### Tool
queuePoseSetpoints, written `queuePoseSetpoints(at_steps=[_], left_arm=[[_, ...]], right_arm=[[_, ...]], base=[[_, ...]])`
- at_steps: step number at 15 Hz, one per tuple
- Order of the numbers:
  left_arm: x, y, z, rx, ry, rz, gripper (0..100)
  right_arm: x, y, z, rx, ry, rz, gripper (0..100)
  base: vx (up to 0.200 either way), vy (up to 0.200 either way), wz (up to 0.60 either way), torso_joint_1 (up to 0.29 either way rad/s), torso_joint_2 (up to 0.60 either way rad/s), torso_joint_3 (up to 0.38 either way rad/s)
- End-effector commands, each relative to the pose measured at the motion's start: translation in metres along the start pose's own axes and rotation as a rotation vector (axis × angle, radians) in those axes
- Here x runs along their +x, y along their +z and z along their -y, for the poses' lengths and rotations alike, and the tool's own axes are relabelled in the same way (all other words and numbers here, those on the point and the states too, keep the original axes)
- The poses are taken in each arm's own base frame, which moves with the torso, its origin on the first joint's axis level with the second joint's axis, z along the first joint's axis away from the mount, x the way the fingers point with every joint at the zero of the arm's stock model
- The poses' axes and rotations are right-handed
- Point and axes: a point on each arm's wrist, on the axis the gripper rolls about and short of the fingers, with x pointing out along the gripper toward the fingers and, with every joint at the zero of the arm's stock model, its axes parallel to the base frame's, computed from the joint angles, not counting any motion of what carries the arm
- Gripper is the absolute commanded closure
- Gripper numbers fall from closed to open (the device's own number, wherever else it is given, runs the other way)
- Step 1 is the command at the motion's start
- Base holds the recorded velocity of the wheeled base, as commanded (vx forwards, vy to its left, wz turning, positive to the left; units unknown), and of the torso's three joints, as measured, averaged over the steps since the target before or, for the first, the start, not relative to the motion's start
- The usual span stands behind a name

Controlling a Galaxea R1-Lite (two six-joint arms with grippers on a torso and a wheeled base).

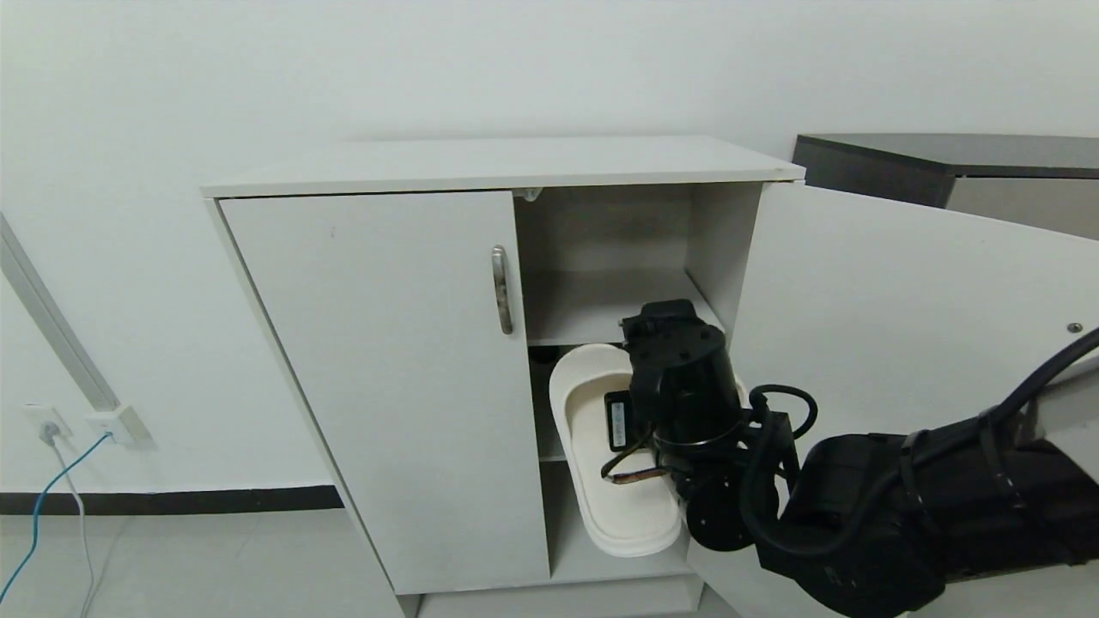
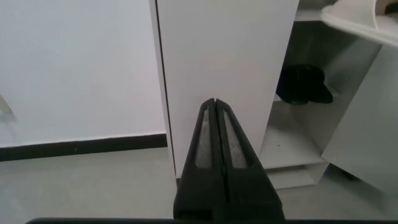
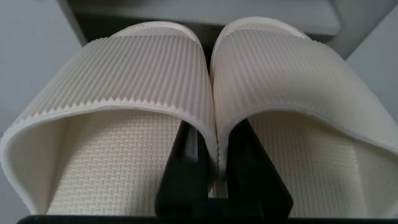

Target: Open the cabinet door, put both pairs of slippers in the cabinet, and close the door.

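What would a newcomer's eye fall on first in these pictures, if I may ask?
The pair of cream slippers, held side by side in the right gripper at the open right half of the white cabinet, its jaws clamped on their inner walls. Next, the wide-open right door, and a pair of black slippers already on a shelf inside.

This is a bare indoor room, more like a test room in a lab or an office than a lived-in home. The only home-like piece is the white cabinet (image 1: 378, 386), a shoe cupboard with dark slippers (image 2: 301, 84) on a shelf inside and pale slippers (image 1: 592, 412) at its open side. Behind the cabinet stands a plain white wall (image 1: 515, 69). Left of the cabinet, the wall carries a black skirting strip (image 1: 172, 500), a wall socket (image 1: 43, 421) with a blue cable (image 1: 39, 506), and a slanted cable duct (image 1: 51, 322). Under the cabinet is a smooth grey floor (image 1: 172, 562). Right of it and farther back is a dark-topped counter (image 1: 962, 150).
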Motion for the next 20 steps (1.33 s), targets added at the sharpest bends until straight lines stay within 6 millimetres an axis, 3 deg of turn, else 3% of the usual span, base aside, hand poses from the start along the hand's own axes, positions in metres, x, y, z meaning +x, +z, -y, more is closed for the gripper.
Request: queuePoseSetpoints(at_steps=[1, 9, 20], left_arm=[[0.0, 0.0, 0.0, -0.001, 0.0, 0.0, 100], [0.0, -0.0002, 0.0, 0.001, -0.001, -0.002, 100], [0.0, 0.0, 0.0, -0.001, 0.0, 0.0, 100]], right_arm=[[0.0024, 0.0123, -0.0032, 0.028, -0.008, 0.031, 100], [0.012, 0.0059, 0.004, 0.013, -0.032, 0.012, 100], [0.0114, 0.0073, 0.0042, 0.017, -0.031, 0.016, 100]], base=[[0.0, 0.0, 0.0, 0.0, 0.0, 0.0], [0.0, 0.0, 0.0, 0.0, 0.0, 0.0], [0.182, 0.0, 0.0, 0.002, 0.0, 0.003]])
